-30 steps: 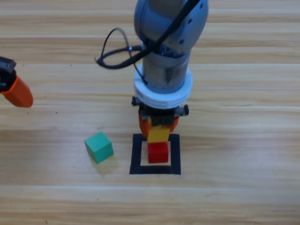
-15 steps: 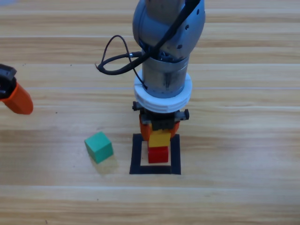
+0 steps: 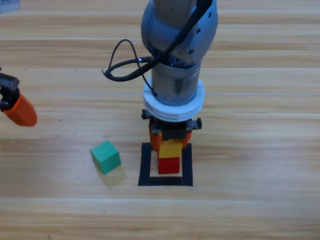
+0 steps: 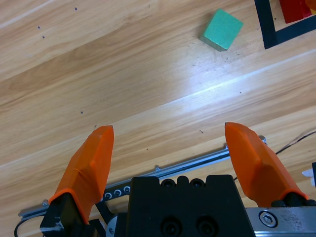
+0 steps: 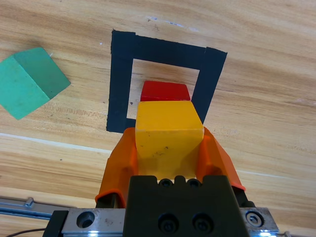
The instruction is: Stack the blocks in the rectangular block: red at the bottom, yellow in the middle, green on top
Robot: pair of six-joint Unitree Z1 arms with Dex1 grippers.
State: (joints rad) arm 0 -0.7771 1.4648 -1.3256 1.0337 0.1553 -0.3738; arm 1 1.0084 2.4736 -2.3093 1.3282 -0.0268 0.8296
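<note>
Over the black tape square [image 3: 146, 167], the right claw [image 5: 169, 148] has its orange jaws clamped on the yellow cube [image 3: 170, 148], holding it just above the red cube [image 3: 169, 165] inside the outline. The green cube [image 3: 105, 156] sits on the wooden surface [image 3: 250, 150] nearby. At the left edge, the left claw [image 4: 170, 140] waits, spread wide and empty.

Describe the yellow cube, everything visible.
The yellow cube is small and matte, with plain faces and faint specks on its near face. It is clamped between the orange jaws of the right pincer, upright, over the red cube inside the black tape square. Whether it rests on the red one cannot be told.
</note>
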